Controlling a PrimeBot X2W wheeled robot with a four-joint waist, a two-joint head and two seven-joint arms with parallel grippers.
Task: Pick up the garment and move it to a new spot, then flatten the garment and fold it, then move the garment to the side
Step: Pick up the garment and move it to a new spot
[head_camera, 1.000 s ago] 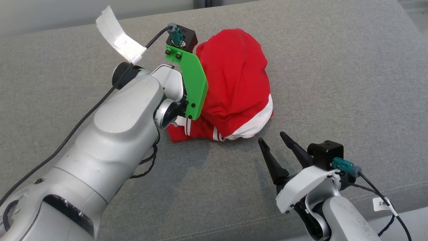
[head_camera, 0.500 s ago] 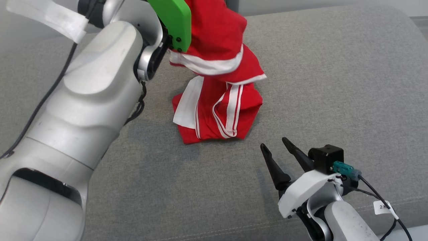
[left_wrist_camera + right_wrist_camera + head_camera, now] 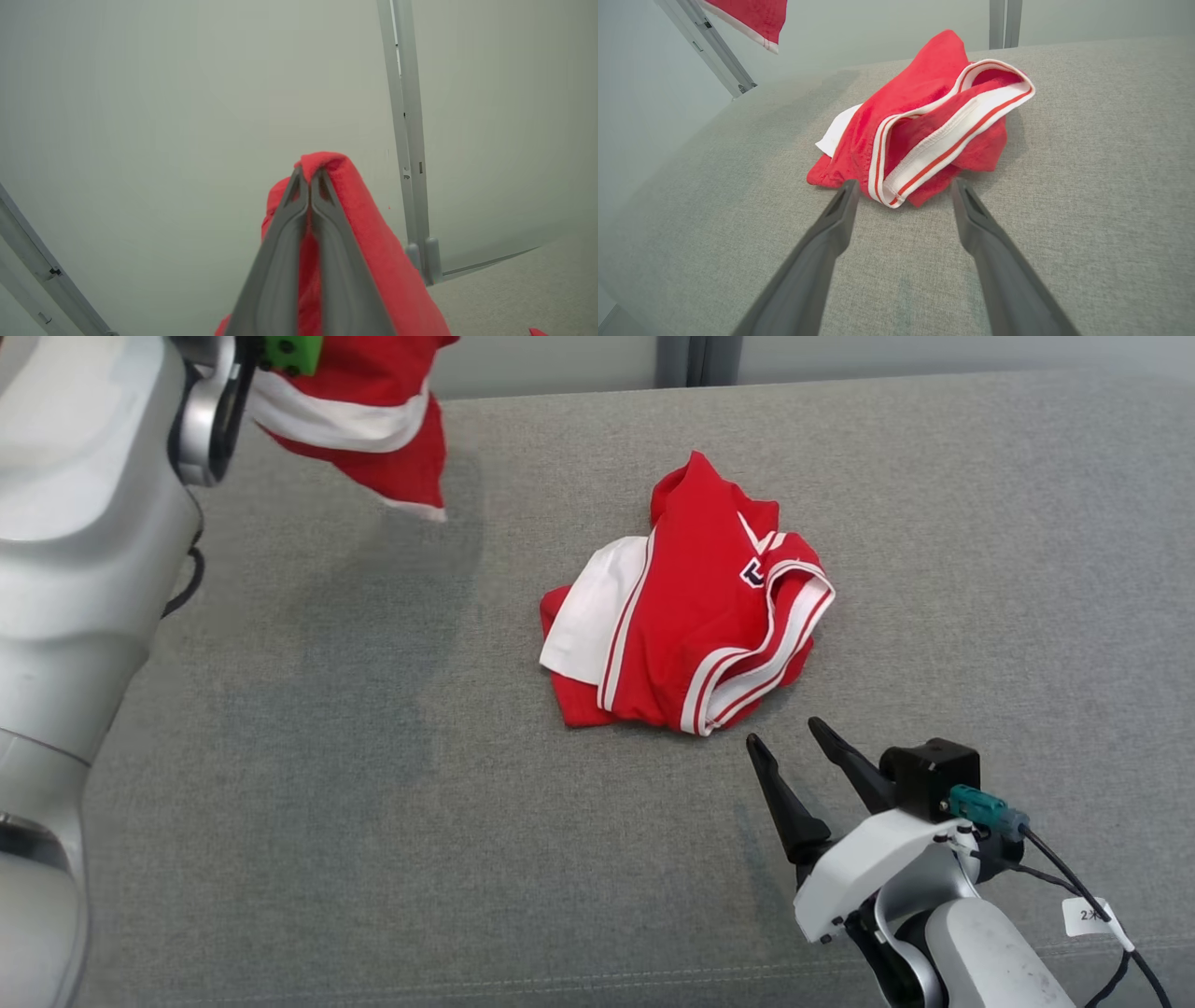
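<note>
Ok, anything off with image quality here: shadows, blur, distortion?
Head view: even, soft light, no glare; the lifted garment casts a faint shadow on the grey surface. Left wrist view: the left pincer and the cloth it clamps look soft, too near to focus. Right wrist view: the lying garment is sharp, the right pincer slightly blurred, the surface's edge bows from the wide lens.

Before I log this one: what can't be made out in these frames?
Head view: the held red garment runs past the top edge; its full shape is cut off.
Left wrist view: the left gripper is shut on it, but its fingers hide how much cloth is pinched.
Head view: the dark emblem on the lying garment is folded under, too small to read.
</note>
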